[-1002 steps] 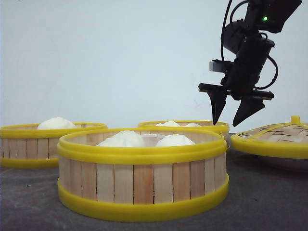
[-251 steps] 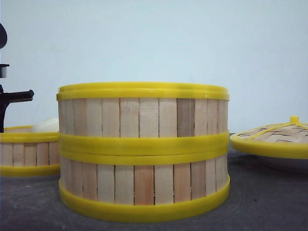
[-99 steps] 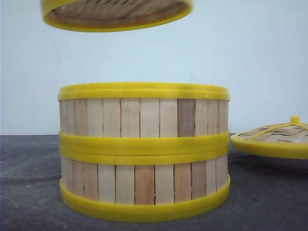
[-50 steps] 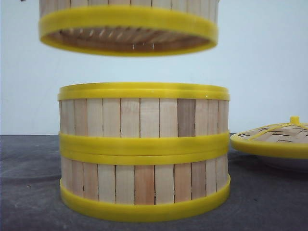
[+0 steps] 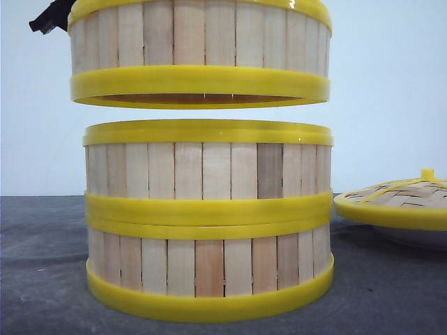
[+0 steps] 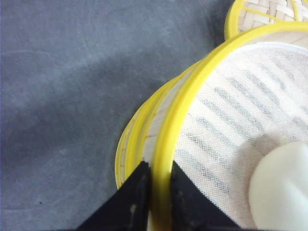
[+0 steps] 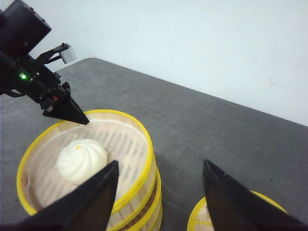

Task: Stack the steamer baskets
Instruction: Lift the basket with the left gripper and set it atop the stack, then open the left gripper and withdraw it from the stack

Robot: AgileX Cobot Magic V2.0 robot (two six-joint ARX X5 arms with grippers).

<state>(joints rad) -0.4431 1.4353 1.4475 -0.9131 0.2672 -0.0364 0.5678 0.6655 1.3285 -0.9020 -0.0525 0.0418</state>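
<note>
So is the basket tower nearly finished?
Nearly. Two baskets already sit stacked on the table. The left gripper pinches the rim of the third basket, which hangs just above the stack with a gap showing. It must be lowered on and let go. The right gripper is open and empty.

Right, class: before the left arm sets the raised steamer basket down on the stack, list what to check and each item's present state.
1. Left pincer clamped on the raised basket rim: ok.
2. Raised basket level: ok.
3. Gap above the two-basket stack: ok, not touching yet.
4. Centred over the stack: not ok, sits slightly left.
5. Right pincer open and clear of the stack: ok.
6. Lid apart from the stack: ok.
</note>
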